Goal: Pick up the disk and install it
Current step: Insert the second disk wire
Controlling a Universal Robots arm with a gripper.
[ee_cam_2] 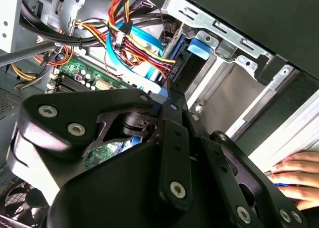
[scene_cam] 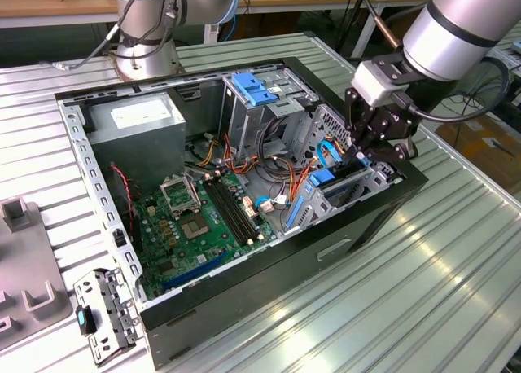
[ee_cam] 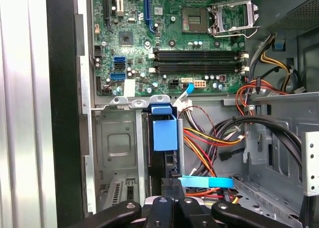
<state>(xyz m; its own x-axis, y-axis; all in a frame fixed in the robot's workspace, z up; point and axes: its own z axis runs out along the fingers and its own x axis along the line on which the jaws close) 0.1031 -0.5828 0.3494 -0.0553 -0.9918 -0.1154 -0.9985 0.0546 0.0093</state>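
The disk [scene_cam: 326, 177] stands on edge in a metal bay at the exterior view's right end of the open computer case [scene_cam: 81, 153]. Its blue end handle [ee_cam: 165, 131] faces the motherboard, and the dark body runs back toward me. The same blue handle [ee_cam_2: 202, 45] is in the second wrist view. My gripper [scene_cam: 359, 155] reaches down into the case at the disk's rear end. Its fingers are shut together, with the tips [ee_cam: 172, 180] at the disk's end. In the second wrist view the gripper [ee_cam_2: 168, 86] looks like a large black mass of links.
Red, yellow and blue cables [ee_cam: 209, 138] crowd the space beside the bay. A motherboard [scene_cam: 203, 218], a grey power supply box [scene_cam: 134, 116] and a blue-topped drive cage [scene_cam: 260, 92] fill the case. A second arm's base [scene_cam: 146, 39] stands behind. A person's hand [ee_cam_2: 294, 173] rests near the case.
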